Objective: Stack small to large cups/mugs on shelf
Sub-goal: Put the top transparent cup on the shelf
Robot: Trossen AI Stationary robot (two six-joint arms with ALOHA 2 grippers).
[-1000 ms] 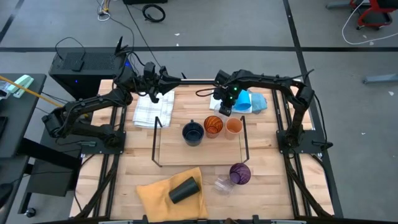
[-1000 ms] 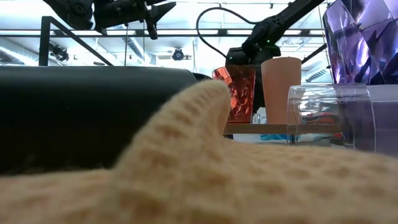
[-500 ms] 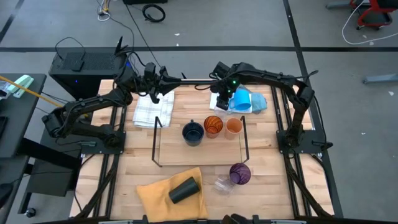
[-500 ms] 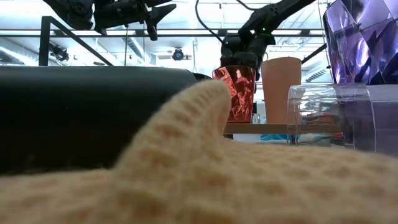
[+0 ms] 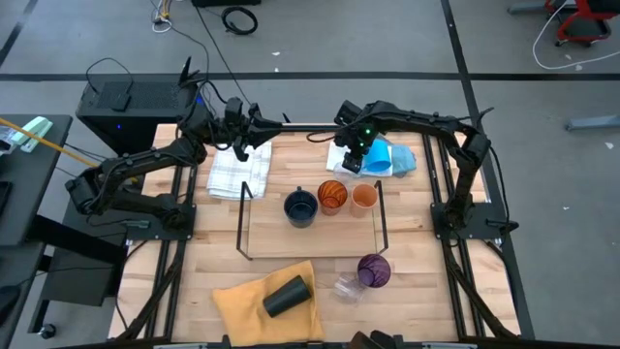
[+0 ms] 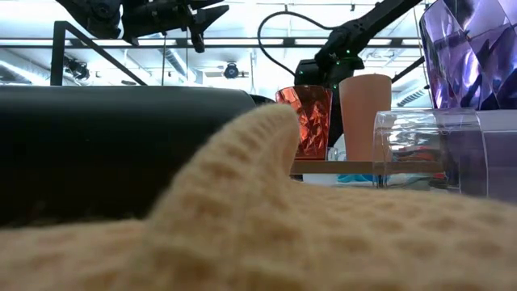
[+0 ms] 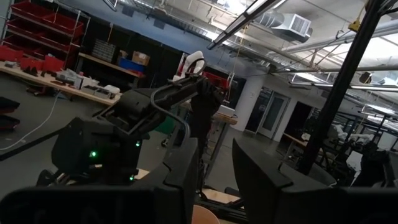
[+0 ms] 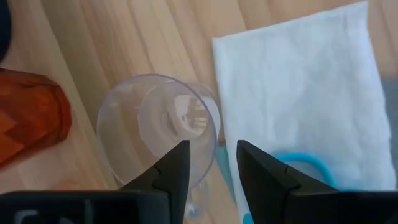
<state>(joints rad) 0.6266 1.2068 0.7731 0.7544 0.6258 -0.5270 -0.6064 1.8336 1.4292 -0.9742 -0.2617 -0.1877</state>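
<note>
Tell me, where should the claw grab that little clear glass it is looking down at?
Probably by the rim, from straight above. The clear glass stands upright with its mouth open to the right claw, which hangs over its edge beside the white cloth. One finger could go inside, one outside, pinching the thin wall.

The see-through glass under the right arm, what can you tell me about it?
The clear glass is small, round and looks empty; you can see the wooden table through it. It stands upright on the table beside a white cloth, near a ridged orange cup. The right end effector hangs above it, fingers slightly apart around its rim on the cloth side. Whether they touch it is unclear.
</note>
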